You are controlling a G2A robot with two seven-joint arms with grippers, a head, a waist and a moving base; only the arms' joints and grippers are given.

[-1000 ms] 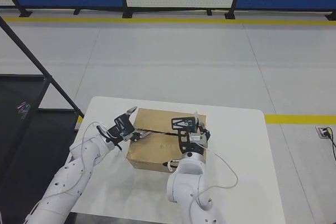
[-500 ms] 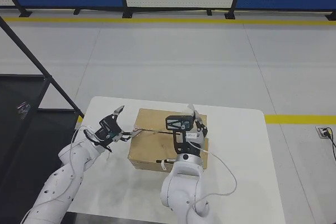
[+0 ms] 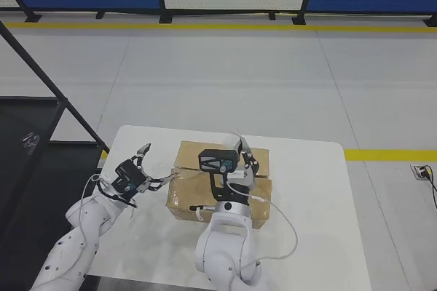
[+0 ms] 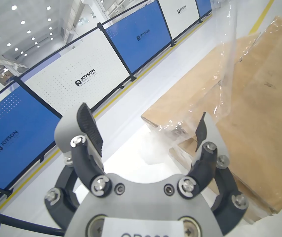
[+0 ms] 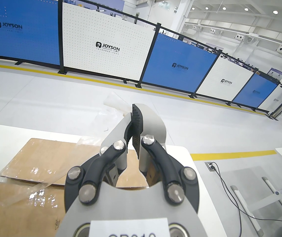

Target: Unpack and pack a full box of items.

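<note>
A brown cardboard box (image 3: 204,195) lies mid-table with its top flaps down. A strip of clear tape (image 4: 229,50) rises off its top seam. My right gripper (image 3: 242,145) hovers above the box's far side, shut on the tape's upper end (image 5: 113,103); in its own wrist view the gripper (image 5: 136,114) has its pads pressed together. My left gripper (image 3: 153,166) sits just off the box's left end, open and holding nothing. In the left wrist view that gripper (image 4: 145,127) faces the box corner (image 4: 155,122), where crumpled tape still clings.
The white table (image 3: 313,218) has bare surface right of the box and in front of it. A black frame and dark rack (image 3: 29,145) stand close to the table's left edge. Blue and white fence panels (image 5: 106,50) line the far floor.
My left gripper has drawn back leftward from the box's left end. My right gripper has shifted left and up with the tape, peeling more of it off the seam.
</note>
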